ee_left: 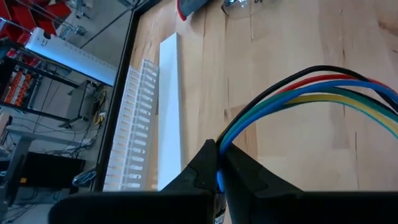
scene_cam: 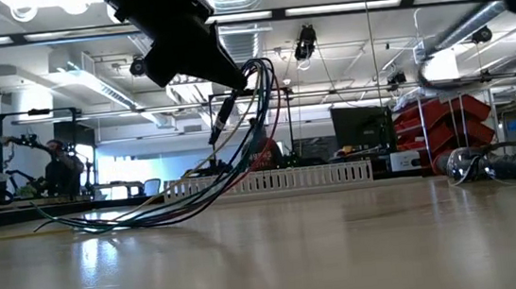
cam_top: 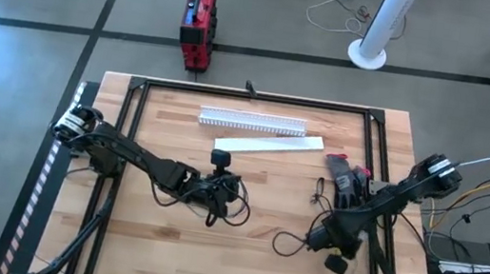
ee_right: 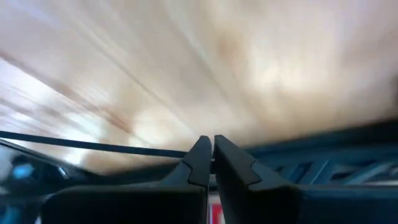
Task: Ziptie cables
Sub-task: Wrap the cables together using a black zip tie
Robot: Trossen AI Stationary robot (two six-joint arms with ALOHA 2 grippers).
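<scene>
Since the wires are raised off the surface at one end, the findings run from them outward.

Wires: a bundle of coloured wires [ee_left: 292, 93], red, blue, green, yellow and black, is gripped at one end and lifted; in the low view the bundle [scene_cam: 237, 127] arches up and its far end trails onto the surface.

Location: left of centre on the wooden surface [cam_top: 247, 262], in front of the slotted white wire duct [cam_top: 252, 120] and its flat white cover [cam_top: 268, 143].

Left gripper [ee_left: 217, 171]: jaws closed tight on the wire bundle. Judgement: the lift gathers the strands and leaves a gap beneath, so a tie can be passed around them.

Zip tie: a thin black strip [ee_right: 93, 146] runs sideways from the right jaws across the right wrist view; I take it to be the zip tie, though it is too thin to confirm.

Right gripper [ee_right: 208, 155]: jaws nearly shut, apparently pinching that strip. It sits low over the right half of the surface [cam_top: 331, 240], well apart from the bundle.

Other items: a dark tool with red parts [cam_top: 347, 178] lies near the right arm.

Stage: judged early; no tie is seen around the wires.

Risk: the strip is thin and could slip.
</scene>
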